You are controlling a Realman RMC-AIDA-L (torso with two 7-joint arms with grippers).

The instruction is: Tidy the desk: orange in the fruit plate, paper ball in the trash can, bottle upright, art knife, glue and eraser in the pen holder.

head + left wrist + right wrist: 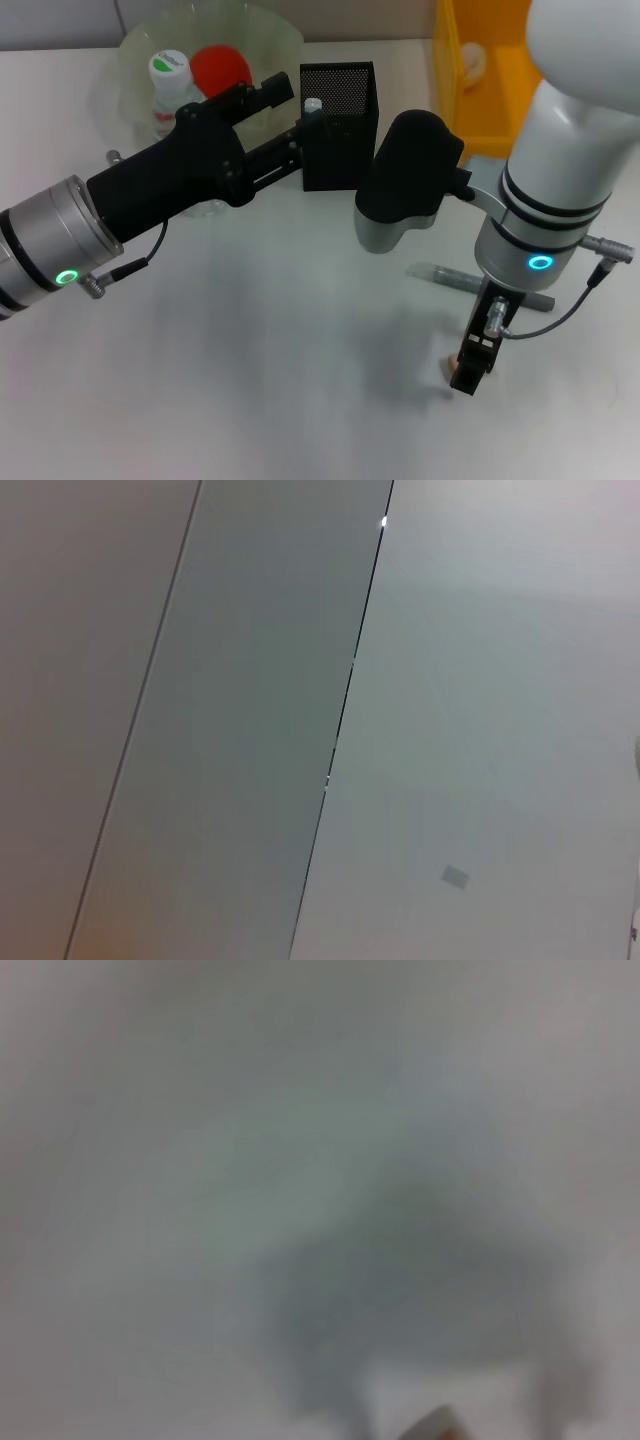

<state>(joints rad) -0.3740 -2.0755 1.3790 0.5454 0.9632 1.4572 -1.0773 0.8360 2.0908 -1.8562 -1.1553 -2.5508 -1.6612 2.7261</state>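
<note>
The left gripper reaches level toward the pen holder, at its near-left corner. The right gripper points straight down, well in front of it.

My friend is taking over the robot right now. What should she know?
Right gripper: low over the desk, at the eraser; grip unclear.
Left gripper: at the pen holder rim, a white-tipped item at its tip.
Done: orange in the fruit plate, bottle upright, something pale in the trash can.
Left: eraser, and the long, thin grey stick lying by the right arm, go in the pen holder. Knife not clearly visible.
</note>
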